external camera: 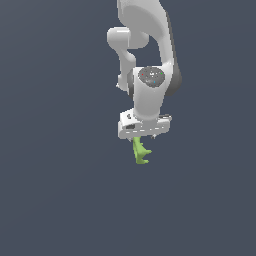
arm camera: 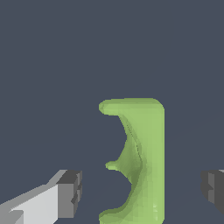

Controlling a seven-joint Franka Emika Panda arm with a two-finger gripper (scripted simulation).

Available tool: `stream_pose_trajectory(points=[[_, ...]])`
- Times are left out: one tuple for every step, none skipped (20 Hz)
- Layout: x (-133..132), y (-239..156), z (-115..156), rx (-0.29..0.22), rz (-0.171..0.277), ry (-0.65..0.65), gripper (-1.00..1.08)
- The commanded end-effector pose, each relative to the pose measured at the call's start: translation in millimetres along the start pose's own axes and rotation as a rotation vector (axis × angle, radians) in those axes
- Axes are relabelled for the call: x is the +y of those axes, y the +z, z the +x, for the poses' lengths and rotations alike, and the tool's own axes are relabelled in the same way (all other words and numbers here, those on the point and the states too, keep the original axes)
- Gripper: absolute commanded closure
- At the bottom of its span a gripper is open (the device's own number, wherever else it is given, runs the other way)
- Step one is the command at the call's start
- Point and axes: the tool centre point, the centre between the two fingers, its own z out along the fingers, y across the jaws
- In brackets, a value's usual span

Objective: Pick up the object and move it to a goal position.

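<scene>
The object [arm camera: 142,157] is a small lime-green smooth piece with curved prongs. In the wrist view it lies between my two fingers, with a gap on each side. My gripper [arm camera: 142,190] is open: one white finger with a dark pad [arm camera: 70,194] and the other dark pad [arm camera: 213,188] stand wide apart and neither touches the object. In the exterior view the object [external camera: 141,152] shows just below the white hand of my gripper [external camera: 143,134]. The fingers themselves do not show clearly there.
A plain dark grey-blue surface [external camera: 60,190] fills both views. The white arm [external camera: 150,60] rises behind the hand to the upper edge of the exterior view. No other objects show.
</scene>
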Motion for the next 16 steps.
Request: stream_pose_trajectory(points=[[0.7, 2.7, -0.2, 0.0, 0.0, 0.001, -0.92], [0.3, 5.0, -0.2, 0.0, 0.0, 0.0, -0.92], [0.1, 8.0, -0.3, 0.0, 0.0, 0.0, -0.92], [0.2, 11.8, -0.4, 0.0, 0.0, 0.0, -0.92], [-0.2, 16.1, -0.6, 0.0, 0.0, -0.001, -0.92], [-0.5, 21.2, -0.7, 0.0, 0.0, -0.002, -0.92], [-0.8, 26.8, -0.9, 0.001, 0.0, -0.002, -0.92], [-1.1, 31.9, -1.1, 0.001, 0.0, -0.003, -0.92], [-1.5, 36.3, -1.2, 0.001, 0.0, -0.004, -0.92], [-1.4, 40.2, -1.3, 0.001, 0.0, -0.004, -0.92], [-1.7, 43.3, -1.2, 0.001, 0.0, -0.004, -0.92], [-1.7, 45.9, -1.1, 0.001, 0.0, -0.004, -0.92], [-1.9, 47.8, -0.8, 0.001, 0.0, -0.005, -0.92], [-1.8, 49.0, -0.5, 0.001, 0.0, -0.005, -0.92], [-1.8, 49.7, -0.1, 0.001, 0.0, -0.005, -0.92], [-1.7, 49.8, 0.0, 0.001, 0.0, -0.005, -0.92]])
